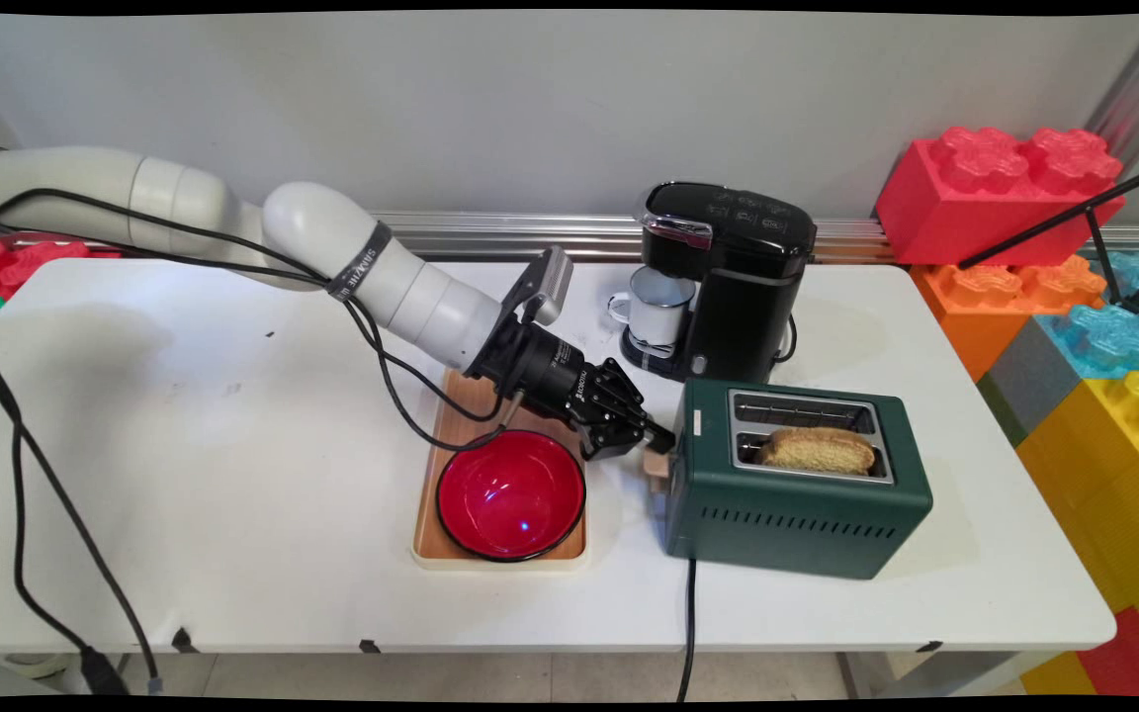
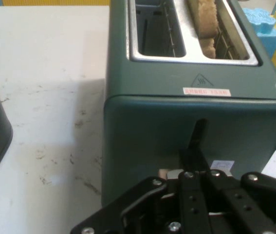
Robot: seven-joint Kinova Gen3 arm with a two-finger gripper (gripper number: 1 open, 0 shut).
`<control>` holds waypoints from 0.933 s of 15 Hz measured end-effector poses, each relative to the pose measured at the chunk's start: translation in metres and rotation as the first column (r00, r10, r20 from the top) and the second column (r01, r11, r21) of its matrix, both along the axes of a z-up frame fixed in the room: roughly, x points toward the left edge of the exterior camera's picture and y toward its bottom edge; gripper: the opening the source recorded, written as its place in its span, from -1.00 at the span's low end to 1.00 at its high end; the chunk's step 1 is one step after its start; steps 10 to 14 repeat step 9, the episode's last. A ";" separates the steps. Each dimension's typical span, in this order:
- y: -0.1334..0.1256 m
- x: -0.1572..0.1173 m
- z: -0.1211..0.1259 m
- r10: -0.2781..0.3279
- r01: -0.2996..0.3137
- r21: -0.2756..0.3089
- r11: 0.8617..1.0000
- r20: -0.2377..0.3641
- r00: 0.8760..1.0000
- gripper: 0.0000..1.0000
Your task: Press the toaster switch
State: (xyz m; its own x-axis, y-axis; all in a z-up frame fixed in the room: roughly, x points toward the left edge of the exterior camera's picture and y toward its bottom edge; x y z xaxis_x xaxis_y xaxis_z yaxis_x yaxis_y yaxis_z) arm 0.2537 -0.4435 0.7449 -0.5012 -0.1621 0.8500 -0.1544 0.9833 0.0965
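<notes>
- Black gripper (image 1: 657, 435) sits at the short end of the green toaster (image 1: 797, 499), its fingers drawn close together with the tips down on the toaster's wooden lever knob (image 1: 657, 467).
- Nothing is held; the narrow set looks suited to pressing on the knob, not grasping it, though that is my reading only.
- Hand view: the gripper (image 2: 196, 161) points at the toaster's (image 2: 196, 122) end face, fingers together over the vertical lever slot (image 2: 199, 127). A pale sliver of the knob (image 2: 169, 173) shows beside the linkage.
- Toast (image 1: 817, 450) stands in the toaster's near slot, crust above the rim, so it appears not lowered; the far slot is bare.
- Hand view looks down into both slots and shows the toast (image 2: 206, 22) resting against the wire guide, plus a warning sticker (image 2: 207, 91) on the top edge. Main view shows neither the guide nor the slot in the end face.
- Main view alone gives the layout: a wooden tray (image 1: 451, 435) just left of the toaster, holding a red bowl (image 1: 511, 495), with the gripper's body hanging over the tray's far corner.
- Black coffee machine (image 1: 728, 277) stands behind the toaster, near it, a white enamel mug (image 1: 657, 309) under its spout.
- Toaster's power cord (image 1: 688, 623) drops off the near edge of the white table (image 1: 233, 494).
- Big coloured toy bricks (image 1: 1000, 188) are stacked off the table, to the right of the toaster.
</notes>
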 end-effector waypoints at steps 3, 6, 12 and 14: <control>0.000 0.000 -0.003 0.000 0.000 0.002 1.000 0.004 1.000 -1.00; 0.000 -0.001 -0.006 0.000 0.000 0.003 1.000 0.006 1.000 -1.00; -0.001 -0.002 -0.007 0.003 -0.003 0.003 1.000 0.008 1.000 -1.00; -0.001 -0.002 -0.007 0.003 -0.003 0.003 1.000 0.008 1.000 -1.00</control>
